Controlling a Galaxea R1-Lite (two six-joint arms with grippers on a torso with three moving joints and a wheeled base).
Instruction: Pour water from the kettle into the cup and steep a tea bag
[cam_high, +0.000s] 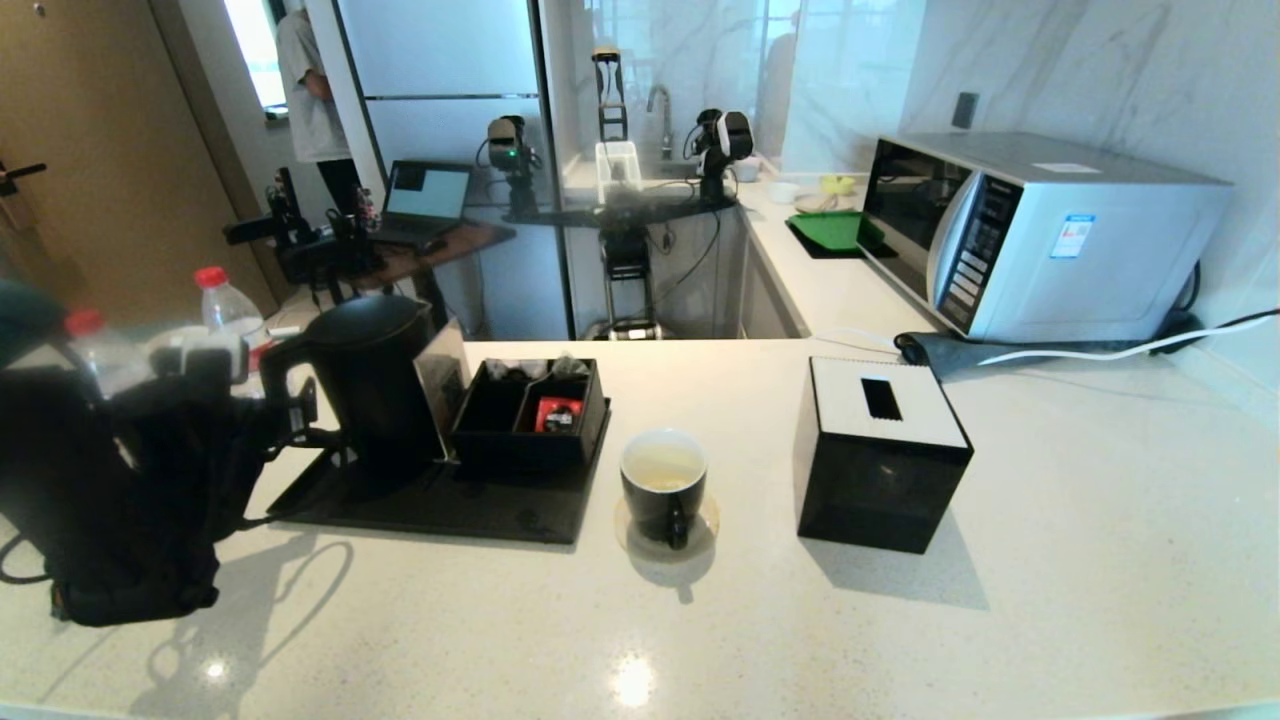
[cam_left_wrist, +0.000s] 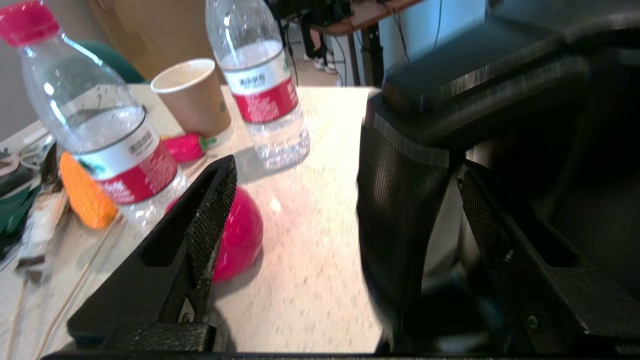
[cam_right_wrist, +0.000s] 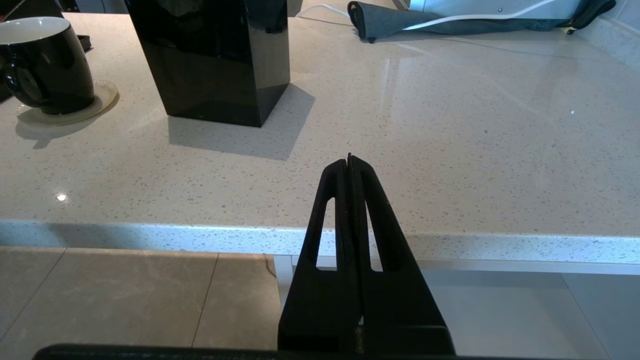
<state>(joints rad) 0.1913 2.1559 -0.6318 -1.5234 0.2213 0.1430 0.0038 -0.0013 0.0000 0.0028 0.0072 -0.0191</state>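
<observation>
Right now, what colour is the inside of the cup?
White, with pale liquid in it; the cup itself is glossy black. The head view shows it best.

Left tool (cam_left_wrist: 345, 200) stands spread wide, seemingly gripping nothing, while the right tool (cam_right_wrist: 349, 159) is pressed closed, parked low.

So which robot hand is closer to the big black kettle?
Left. The left gripper stands open around the kettle handle. The right gripper is shut, parked off the counter's near edge.

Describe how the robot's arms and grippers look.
Left arm: bulky and matte black, with a pale grey camera block on its wrist. Left gripper: black tapered fingers with cut-out slots and textured pads. Right gripper: the same black slotted fingers, narrowing to a point.
</observation>
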